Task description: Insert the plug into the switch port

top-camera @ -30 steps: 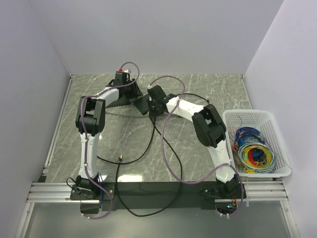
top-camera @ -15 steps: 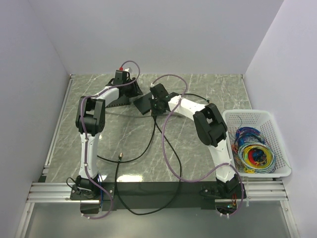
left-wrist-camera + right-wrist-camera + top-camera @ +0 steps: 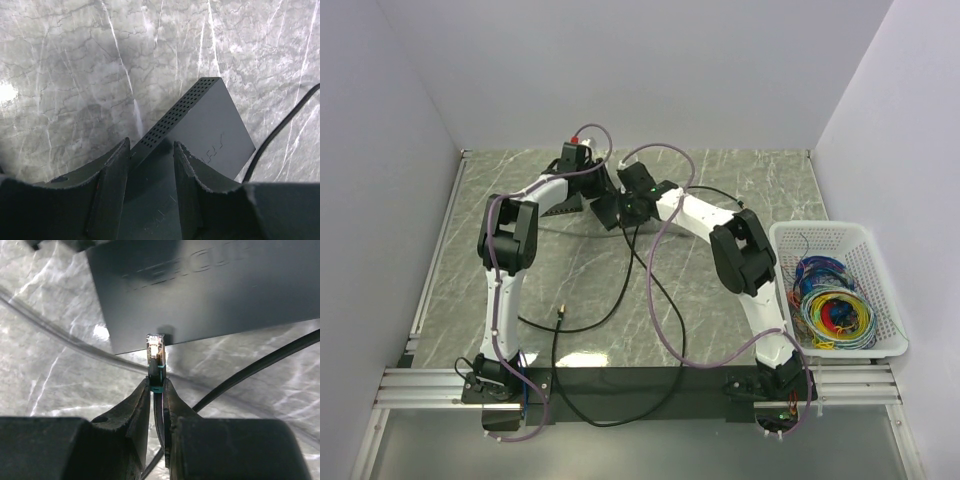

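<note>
The top view places both arms at the far middle of the marble counter (image 3: 570,262), meeting over the switch (image 3: 606,208), but it is too small there to show any grip. The wrist views supply that.

From the left wrist, the switch (image 3: 205,125) runs slanting away with its perforated side wall showing. Its near end sits between the two fingers (image 3: 112,185), but the left jaws are still part open around that end.

From the right wrist, the right jaws are nearly shut, pinching the plug (image 3: 155,354) just behind its teal collar. The pale tip meets the near edge of the switch (image 3: 210,285), whose top face bears raised lettering. Whether the tip is seated in a port cannot be told.

A black cable (image 3: 250,372) crosses the counter below that edge, and a translucent hose (image 3: 60,335) runs under the plug.

Only the top view shows the surroundings. A white basket (image 3: 820,228) of coloured wire coils (image 3: 832,305) stands at the right, well apart from the switch. A small gold-tipped cable end (image 3: 561,313) lies loose nearer the bases, and the arms' purplish hoses (image 3: 655,300) loop across the middle.
</note>
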{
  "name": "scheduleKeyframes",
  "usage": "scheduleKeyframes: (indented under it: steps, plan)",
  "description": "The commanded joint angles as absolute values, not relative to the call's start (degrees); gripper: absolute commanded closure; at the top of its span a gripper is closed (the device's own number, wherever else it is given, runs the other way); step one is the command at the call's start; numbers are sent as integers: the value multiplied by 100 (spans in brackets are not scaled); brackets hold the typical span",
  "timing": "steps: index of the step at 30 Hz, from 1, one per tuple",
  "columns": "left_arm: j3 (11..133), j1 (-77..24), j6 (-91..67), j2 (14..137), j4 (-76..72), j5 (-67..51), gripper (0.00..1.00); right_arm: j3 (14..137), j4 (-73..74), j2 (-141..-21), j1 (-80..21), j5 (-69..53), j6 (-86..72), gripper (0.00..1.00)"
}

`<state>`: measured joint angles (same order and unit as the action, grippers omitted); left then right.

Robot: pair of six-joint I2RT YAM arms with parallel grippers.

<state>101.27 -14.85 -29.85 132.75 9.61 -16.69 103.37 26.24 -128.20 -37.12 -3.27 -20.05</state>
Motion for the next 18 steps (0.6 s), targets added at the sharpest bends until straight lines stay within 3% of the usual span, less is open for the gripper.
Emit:
scheduleKeyframes:
  steps: [1,18]
  plan:
    - [10327,-1485,-3111,13342,984,-1723,54,10284,2453,-12885,-3788,-413,-2039,100]
    - [10450,-1143,-3173,13368,967,-1810,54,9237,2224,-12331,-3762,-211,-2004,100]
